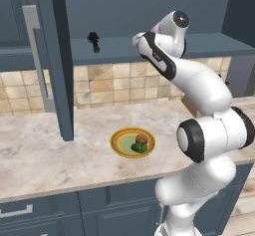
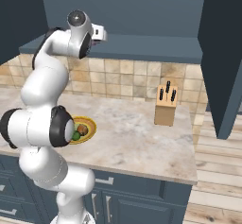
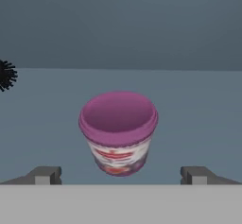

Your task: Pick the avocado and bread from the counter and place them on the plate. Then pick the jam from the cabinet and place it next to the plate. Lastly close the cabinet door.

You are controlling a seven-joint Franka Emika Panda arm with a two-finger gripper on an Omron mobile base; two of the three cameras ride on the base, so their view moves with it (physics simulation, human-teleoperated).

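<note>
The pink-purple jam [image 3: 118,131] jar stands on the cabinet shelf [image 1: 119,48], straight ahead of my gripper [image 3: 120,175]. The gripper is open, with a fingertip on each side of the jar and not touching it. My hand [image 2: 100,33] is raised to the shelf's front edge. On the counter [image 1: 60,150] the plate [image 1: 119,141] holds the dark green avocado [image 1: 139,148] and the brown bread [image 1: 141,139] side by side. The cabinet door [image 1: 55,60] stands open at the left, its grey bar handle [image 1: 37,56] facing outward.
A bristly black brush-like object [image 1: 93,41] is on the shelf left of the jar. A wooden knife block [image 2: 166,106] sits against the tiled wall on the right. Another open door [image 2: 222,53] hangs at the far right.
</note>
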